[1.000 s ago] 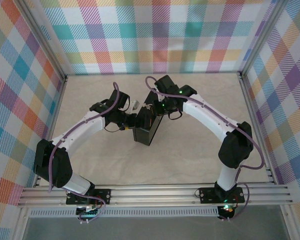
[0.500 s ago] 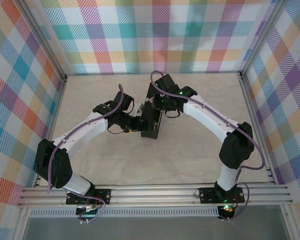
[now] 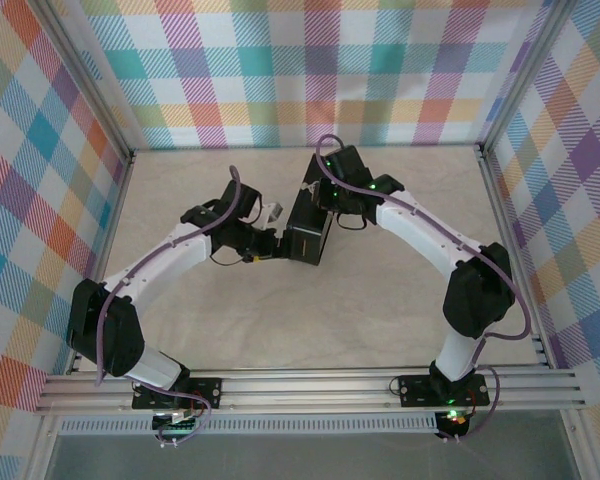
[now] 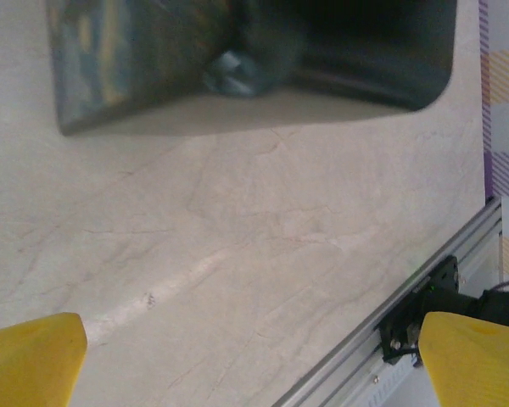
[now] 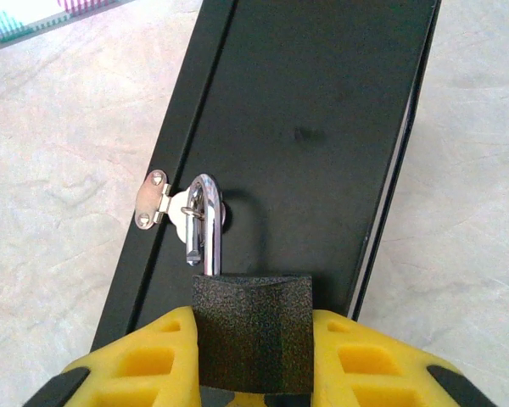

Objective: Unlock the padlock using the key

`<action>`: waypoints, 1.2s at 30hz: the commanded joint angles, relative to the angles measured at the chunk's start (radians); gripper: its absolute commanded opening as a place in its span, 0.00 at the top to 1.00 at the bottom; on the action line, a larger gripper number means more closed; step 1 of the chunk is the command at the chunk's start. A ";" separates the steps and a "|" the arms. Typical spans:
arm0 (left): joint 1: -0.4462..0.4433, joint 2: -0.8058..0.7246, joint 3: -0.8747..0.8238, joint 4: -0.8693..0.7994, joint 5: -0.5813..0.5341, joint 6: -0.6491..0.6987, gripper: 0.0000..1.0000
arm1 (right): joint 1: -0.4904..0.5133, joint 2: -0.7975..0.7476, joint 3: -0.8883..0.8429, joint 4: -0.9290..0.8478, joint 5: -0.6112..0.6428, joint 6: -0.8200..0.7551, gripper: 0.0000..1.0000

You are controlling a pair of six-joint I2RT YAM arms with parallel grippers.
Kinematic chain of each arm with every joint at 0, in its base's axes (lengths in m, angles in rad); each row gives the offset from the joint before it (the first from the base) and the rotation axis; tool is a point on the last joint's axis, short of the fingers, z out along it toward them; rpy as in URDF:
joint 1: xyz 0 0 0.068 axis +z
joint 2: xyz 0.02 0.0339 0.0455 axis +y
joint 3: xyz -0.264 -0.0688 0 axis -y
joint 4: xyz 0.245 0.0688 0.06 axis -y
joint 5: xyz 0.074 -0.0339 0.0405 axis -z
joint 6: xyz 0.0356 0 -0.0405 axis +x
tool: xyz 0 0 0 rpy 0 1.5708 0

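My right gripper (image 5: 253, 360) is clamped on the body of the padlock (image 5: 253, 326). The shackle (image 5: 205, 233) passes through the hasp (image 5: 157, 202) at the edge of the dark box (image 3: 308, 240). The left gripper (image 4: 254, 365) stands wide apart over the bare table (image 3: 380, 320), just beside the box, with the frame rail (image 4: 424, 280) to one side. The near half of the table is open. Compared with a second ago, the box has shifted toward the far wall and turned, and the right arm has drawn back with it.
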 commanded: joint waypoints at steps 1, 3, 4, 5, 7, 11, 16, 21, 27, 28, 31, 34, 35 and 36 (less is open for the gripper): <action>0.026 -0.046 0.041 0.007 -0.052 -0.027 0.00 | -0.021 -0.079 -0.029 0.103 -0.081 -0.057 0.92; 0.027 -0.035 0.077 0.023 -0.087 -0.052 0.00 | -0.031 -0.092 -0.060 0.132 -0.103 -0.058 0.92; 0.026 -0.026 0.097 0.033 -0.114 -0.070 0.00 | -0.031 -0.096 -0.078 0.152 -0.109 -0.057 0.92; 0.025 -0.012 0.111 0.043 -0.139 -0.083 0.00 | -0.033 -0.098 -0.090 0.176 -0.122 -0.055 0.92; 0.024 0.027 0.150 0.055 -0.204 -0.101 0.00 | -0.035 -0.087 -0.093 0.199 -0.175 -0.056 0.93; 0.014 0.089 0.189 0.082 -0.297 -0.106 0.00 | -0.038 -0.074 -0.069 0.147 -0.215 -0.053 0.94; -0.028 0.161 0.188 0.102 -0.332 -0.083 0.00 | -0.048 -0.104 -0.117 0.171 -0.182 -0.014 0.93; -0.048 0.194 0.167 0.095 -0.342 -0.069 0.00 | -0.054 -0.087 -0.130 0.243 -0.150 0.005 0.93; -0.056 0.202 0.114 0.102 -0.276 -0.064 0.00 | -0.054 -0.029 -0.116 0.357 -0.149 0.004 0.92; -0.056 0.205 0.109 0.100 -0.265 -0.060 0.00 | -0.054 -0.016 -0.106 0.369 -0.158 0.000 0.92; -0.056 0.211 0.093 0.106 -0.239 -0.056 0.00 | -0.054 0.030 -0.051 0.371 -0.184 -0.024 0.92; -0.054 0.212 0.089 0.103 -0.239 -0.057 0.00 | -0.053 0.072 -0.007 0.338 -0.166 -0.040 0.92; -0.053 0.210 0.088 0.103 -0.238 -0.060 0.00 | -0.054 0.077 -0.001 0.330 -0.152 -0.051 0.92; -0.050 0.206 0.088 0.105 -0.235 -0.064 0.00 | -0.055 0.078 0.000 0.331 -0.133 -0.063 0.92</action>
